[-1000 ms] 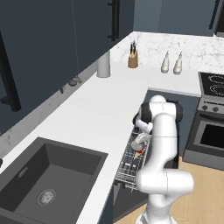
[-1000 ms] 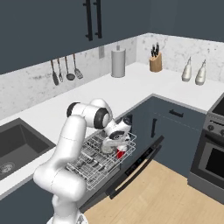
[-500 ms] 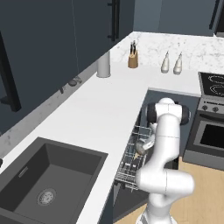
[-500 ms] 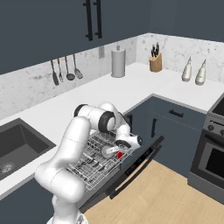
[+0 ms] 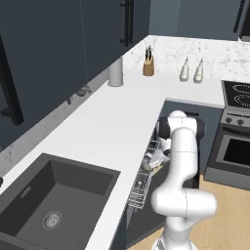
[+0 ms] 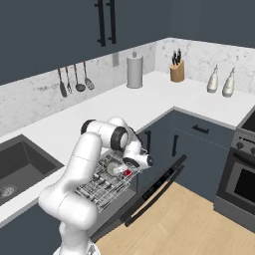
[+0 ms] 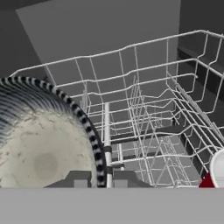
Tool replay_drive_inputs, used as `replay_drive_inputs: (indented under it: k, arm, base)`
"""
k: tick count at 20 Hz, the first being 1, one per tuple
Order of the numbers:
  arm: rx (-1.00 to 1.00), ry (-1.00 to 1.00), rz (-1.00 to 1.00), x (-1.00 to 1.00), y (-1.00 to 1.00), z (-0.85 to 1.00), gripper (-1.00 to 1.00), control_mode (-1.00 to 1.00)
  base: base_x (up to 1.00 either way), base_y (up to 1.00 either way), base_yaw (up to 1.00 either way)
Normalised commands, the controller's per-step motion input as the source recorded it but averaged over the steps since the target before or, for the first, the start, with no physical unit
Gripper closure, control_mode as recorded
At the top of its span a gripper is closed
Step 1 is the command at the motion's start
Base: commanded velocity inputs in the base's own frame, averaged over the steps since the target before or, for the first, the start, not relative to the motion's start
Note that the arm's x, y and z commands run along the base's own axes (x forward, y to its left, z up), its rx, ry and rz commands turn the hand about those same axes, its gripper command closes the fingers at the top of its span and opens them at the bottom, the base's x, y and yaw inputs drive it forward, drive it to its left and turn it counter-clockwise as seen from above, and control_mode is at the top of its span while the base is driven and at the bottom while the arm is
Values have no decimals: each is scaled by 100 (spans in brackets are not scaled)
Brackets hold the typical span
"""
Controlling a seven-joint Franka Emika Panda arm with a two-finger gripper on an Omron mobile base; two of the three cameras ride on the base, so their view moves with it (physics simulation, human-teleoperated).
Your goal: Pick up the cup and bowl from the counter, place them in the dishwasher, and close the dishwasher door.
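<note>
Tool (image 7: 98, 180) lowered into rack (image 7: 144, 109) since earlier; bowl (image 7: 43, 144) at fingertips.

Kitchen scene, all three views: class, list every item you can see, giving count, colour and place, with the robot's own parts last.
bowl: one, grey with striped rim, in the rack at the gripper.
cup: one, red with whitish rim, in the rack beside the bowl.
dishwasher rack: one, grey wire, pulled out under the counter.
dishwasher door: one, dark blue-grey, hanging open.
counter: one, white, L-shaped.
sink: one, dark grey, set in the counter.
grey cylinder: one, by the backsplash.
knife block: one, wooden, in the corner.
bottles: two, pale, near the stove.
utensils: four, dark, hanging on the wall.
oven: one, steel, right of the counter.
gripper: one, dark fingers nearly closed around the bowl's rim.
</note>
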Motion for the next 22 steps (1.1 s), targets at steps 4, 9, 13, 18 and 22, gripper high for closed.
replay_drive_inputs:
  k: [4,9,13,18,22]
  arm:
    - [-5,-14,2,0,6,-20,-100,-100]
    - [0,0,-8,0,23,3,-100,-100]
    - [0,0,-15,0,11,0,-100,-100]
    - [2,0,-8,-26,-22,7,-100,-100]
    - [10,4,-4,-61,-60,45,-100,-100]
  base:
    - [0,0,0]
    - [0,0,0]
    - [0,0,0]
    - [0,0,0]
    - [0,0,0]
